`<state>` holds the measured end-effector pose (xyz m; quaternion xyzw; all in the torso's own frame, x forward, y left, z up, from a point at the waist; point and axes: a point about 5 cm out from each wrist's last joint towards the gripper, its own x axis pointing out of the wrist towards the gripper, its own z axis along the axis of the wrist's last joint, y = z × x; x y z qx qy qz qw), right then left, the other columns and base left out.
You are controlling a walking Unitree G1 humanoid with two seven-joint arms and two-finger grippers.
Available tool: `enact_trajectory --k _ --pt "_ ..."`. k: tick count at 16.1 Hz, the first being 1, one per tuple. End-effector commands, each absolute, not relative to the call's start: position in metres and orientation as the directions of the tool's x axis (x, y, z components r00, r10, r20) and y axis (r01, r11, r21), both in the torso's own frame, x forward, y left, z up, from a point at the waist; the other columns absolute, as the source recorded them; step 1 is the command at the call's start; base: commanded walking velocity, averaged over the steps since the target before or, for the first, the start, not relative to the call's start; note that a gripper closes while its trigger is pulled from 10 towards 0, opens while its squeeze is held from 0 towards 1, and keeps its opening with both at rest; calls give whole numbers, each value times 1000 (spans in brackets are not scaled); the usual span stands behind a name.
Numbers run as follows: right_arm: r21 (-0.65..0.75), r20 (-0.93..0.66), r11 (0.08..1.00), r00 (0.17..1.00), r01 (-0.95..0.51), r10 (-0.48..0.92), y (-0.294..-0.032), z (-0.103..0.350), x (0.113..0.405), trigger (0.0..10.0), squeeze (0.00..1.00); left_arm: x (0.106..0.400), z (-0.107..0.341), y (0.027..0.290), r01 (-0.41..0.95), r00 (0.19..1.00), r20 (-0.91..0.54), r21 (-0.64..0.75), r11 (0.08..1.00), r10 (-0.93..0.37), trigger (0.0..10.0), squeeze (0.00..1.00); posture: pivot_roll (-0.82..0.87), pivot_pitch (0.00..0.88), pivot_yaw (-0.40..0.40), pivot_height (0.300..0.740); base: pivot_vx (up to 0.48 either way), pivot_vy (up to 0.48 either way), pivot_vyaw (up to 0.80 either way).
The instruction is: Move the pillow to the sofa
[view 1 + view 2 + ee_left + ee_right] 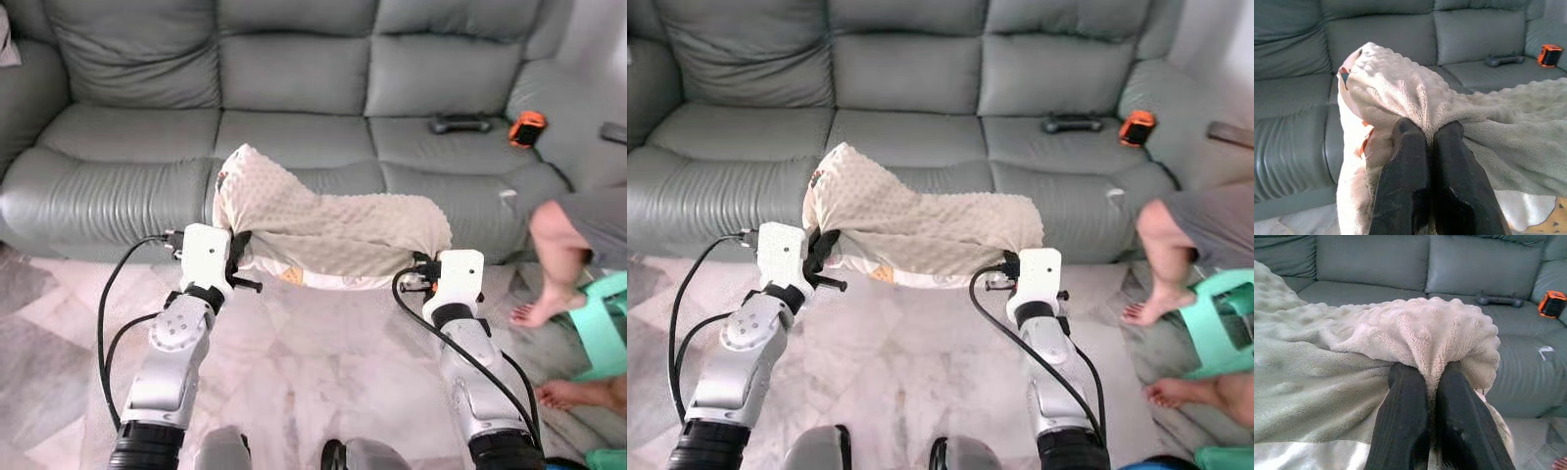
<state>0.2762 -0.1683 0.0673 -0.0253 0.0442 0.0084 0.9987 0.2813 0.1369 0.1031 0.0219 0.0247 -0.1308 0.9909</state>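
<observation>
Pincers, two: left pincer [1430, 134] and right pincer [1431, 372] each clamp one pillow [333, 230] before one sofa [294, 69].

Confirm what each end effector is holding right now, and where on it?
Both hold the pillow. The left end effector pinches a fold of fleece at its left end, the right end effector a fold at its right end, in front of the sofa.

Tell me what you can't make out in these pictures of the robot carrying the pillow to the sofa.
- Underside of the pillow: hidden by its own bulk in the eye views.
- Left hand and right hand: fingertips buried in the fabric.
- Person: cut off by the right edge.
- Dark object and orange object on the sofa: too small to identify.
</observation>
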Motion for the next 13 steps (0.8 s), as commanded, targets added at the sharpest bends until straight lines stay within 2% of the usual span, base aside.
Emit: enact_trajectory --k 1,10,13 --pt "-61 -68 998 998 -16 12 -170 72 277 10000 0 283 109 133 275 961 -21 36 961 -275 10000 0 4 127 -61 740 480 0 0" --pt "-45 -66 999 998 -23 21 -168 73 279 10000 0 284 109 130 280 960 -24 14 960 -279 10000 0 2 125 -63 740 480 0 0" --pt "-50 -45 996 997 -68 65 -162 76 278 10000 0 285 109 130 272 962 -27 9 962 -272 10000 0 0 127 -62 740 472 0 0"
